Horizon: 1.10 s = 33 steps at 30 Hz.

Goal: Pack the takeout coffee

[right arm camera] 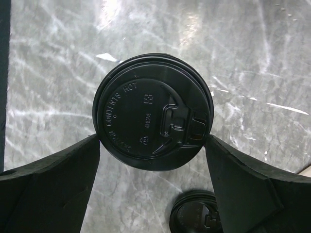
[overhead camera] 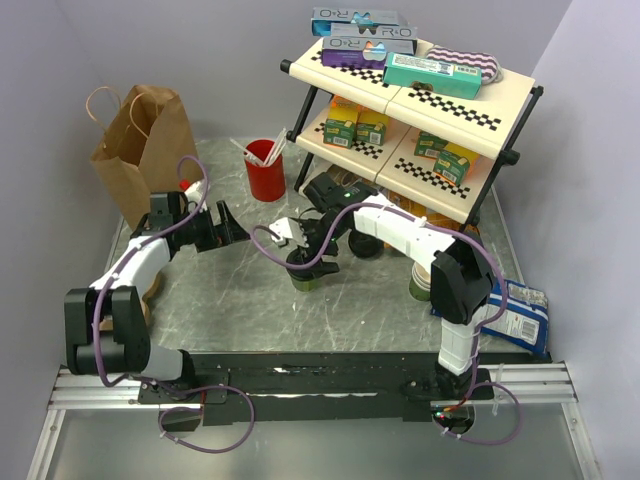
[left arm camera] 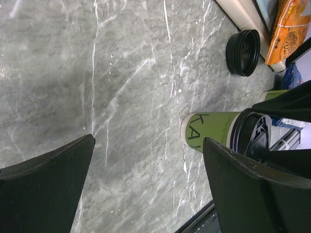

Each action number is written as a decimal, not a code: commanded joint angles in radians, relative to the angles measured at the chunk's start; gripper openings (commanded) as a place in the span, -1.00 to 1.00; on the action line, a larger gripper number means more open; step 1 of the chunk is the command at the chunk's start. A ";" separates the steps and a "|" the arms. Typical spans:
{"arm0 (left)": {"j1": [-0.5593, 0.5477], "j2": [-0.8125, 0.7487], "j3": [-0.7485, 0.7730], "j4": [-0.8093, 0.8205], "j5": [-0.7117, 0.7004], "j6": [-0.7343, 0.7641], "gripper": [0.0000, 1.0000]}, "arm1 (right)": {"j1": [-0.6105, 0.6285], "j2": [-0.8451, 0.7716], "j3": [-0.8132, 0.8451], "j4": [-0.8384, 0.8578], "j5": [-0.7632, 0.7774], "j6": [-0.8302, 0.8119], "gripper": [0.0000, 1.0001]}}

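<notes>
The takeout coffee [overhead camera: 305, 274] is a green paper cup [left arm camera: 214, 131] with a round black lid [right arm camera: 153, 111], standing upright mid-table. My right gripper [right arm camera: 152, 138] reaches down over it from above, and both fingers [right arm camera: 228, 184] touch opposite sides of the lid's rim. In the top view the right gripper [overhead camera: 312, 258] covers most of the cup. My left gripper [overhead camera: 228, 228] hovers to the cup's left, apart from it. In the left wrist view the left gripper [left arm camera: 148, 141] is wide open, with only bare table between its fingers.
A brown paper bag [overhead camera: 145, 150] stands open at the back left. A red cup with sticks [overhead camera: 265, 170] is behind the centre. A two-tier rack [overhead camera: 500, 100] of boxes fills the back right. Spare black lids [right arm camera: 197, 213] lie by the cup. Lidless green cups [overhead camera: 422, 282] stand near the right arm.
</notes>
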 commanded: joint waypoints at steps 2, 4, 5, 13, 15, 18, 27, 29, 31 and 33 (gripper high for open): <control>0.005 0.014 0.020 0.008 0.028 0.006 0.99 | -0.001 0.035 0.043 0.116 -0.007 0.095 0.79; 0.005 0.018 0.024 0.003 0.032 0.009 0.99 | -0.005 0.046 0.051 0.162 -0.006 0.130 0.79; 0.004 0.021 0.026 0.000 0.034 0.012 0.99 | -0.006 0.051 0.054 0.180 0.005 0.142 0.79; 0.004 0.031 0.043 -0.024 0.040 0.017 0.99 | -0.032 0.153 0.161 0.321 0.089 0.312 0.79; 0.005 0.032 0.047 -0.031 0.040 0.023 0.99 | -0.053 0.184 0.223 0.320 0.086 0.342 0.79; 0.005 0.032 0.053 -0.049 0.042 0.031 0.99 | -0.078 0.235 0.299 0.315 0.089 0.418 0.80; 0.005 0.031 0.050 -0.049 0.043 0.032 0.99 | -0.094 0.255 0.309 0.338 0.079 0.465 0.82; 0.005 0.032 0.049 -0.048 0.045 0.035 0.99 | -0.094 0.246 0.284 0.348 0.082 0.468 0.84; 0.005 0.035 0.050 -0.048 0.048 0.038 0.99 | -0.093 0.233 0.266 0.355 0.083 0.465 0.86; 0.005 0.037 0.047 -0.044 0.052 0.037 0.99 | -0.093 0.227 0.263 0.355 0.082 0.465 0.86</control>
